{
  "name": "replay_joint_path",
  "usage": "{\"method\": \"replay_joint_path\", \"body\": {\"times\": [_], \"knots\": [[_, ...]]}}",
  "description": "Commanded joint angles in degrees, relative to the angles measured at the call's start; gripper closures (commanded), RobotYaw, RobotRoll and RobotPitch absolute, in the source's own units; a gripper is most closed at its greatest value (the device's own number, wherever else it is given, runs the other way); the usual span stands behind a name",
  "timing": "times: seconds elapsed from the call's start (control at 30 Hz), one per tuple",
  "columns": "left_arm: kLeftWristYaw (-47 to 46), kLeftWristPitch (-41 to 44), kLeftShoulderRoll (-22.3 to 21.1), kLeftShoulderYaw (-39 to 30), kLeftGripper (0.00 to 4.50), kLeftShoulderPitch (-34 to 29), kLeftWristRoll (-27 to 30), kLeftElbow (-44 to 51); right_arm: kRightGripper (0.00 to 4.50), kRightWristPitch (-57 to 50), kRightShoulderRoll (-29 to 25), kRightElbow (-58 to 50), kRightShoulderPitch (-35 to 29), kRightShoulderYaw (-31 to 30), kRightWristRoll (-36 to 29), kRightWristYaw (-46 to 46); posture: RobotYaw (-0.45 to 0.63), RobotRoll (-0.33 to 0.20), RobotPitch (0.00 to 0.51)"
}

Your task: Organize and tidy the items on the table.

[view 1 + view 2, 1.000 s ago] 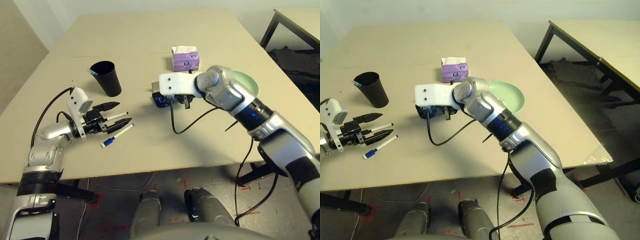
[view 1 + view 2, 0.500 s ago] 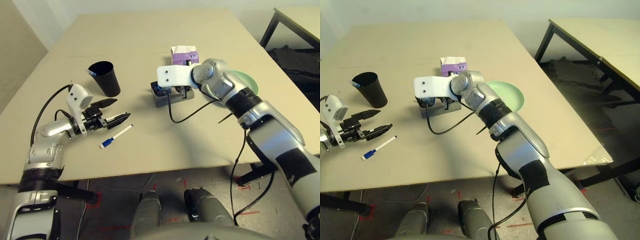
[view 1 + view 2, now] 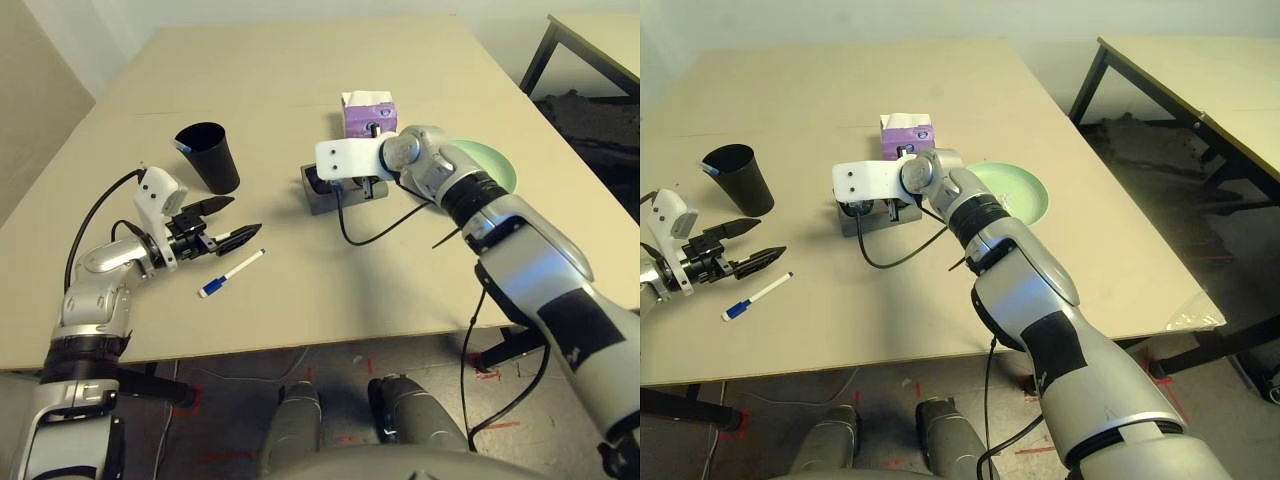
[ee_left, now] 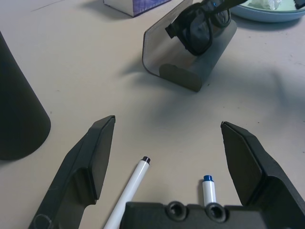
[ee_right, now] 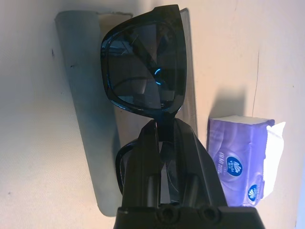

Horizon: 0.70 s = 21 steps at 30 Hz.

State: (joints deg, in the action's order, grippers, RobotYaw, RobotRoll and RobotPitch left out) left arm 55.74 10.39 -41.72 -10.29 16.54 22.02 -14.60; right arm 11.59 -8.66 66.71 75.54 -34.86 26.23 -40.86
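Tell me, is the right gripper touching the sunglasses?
Touching. In the right wrist view, the right gripper has its fingers shut on the bridge of the sunglasses, holding them over the open grey case.

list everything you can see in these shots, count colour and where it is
table: 1, beige, holds everything below
cup: 1, black, on the robot's left side, with a blue-tipped thing sticking out at its rim
markers: 2, white; blue-capped one lies by the left gripper, black-capped one lies beside it under that gripper
glasses case: 1, grey, open, mid-table
sunglasses: 1, black, held over the case
tissue box: 1, purple, behind the case
plate: 1 green seen from the head; a blue rim shows with a white tissue in it
side table: 1, black-legged, to the right
left gripper: open, empty
right gripper: shut on the sunglasses
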Motion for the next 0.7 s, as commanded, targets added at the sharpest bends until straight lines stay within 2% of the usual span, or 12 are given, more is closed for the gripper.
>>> {"method": "replay_joint_path", "body": {"times": [0.03,0.37,0.7], "knots": [[-0.22,0.75,0.28,0.14,0.0,-0.49,-0.34,1.06,4.32,2.02,1.05,2.57,1.65,0.57,1.85,2.7,0.02,0.0,0.129],[-0.52,1.99,0.39,0.14,0.0,-1.46,-0.1,3.05,4.32,2.11,2.94,5.54,2.97,1.46,3.11,6.32,0.03,0.0,0.137],[-0.82,2.88,0.79,0.22,0.0,-2.1,-0.1,4.54,4.32,1.84,3.62,6.1,2.26,2.5,3.28,4.96,0.03,0.0,0.152]]}}
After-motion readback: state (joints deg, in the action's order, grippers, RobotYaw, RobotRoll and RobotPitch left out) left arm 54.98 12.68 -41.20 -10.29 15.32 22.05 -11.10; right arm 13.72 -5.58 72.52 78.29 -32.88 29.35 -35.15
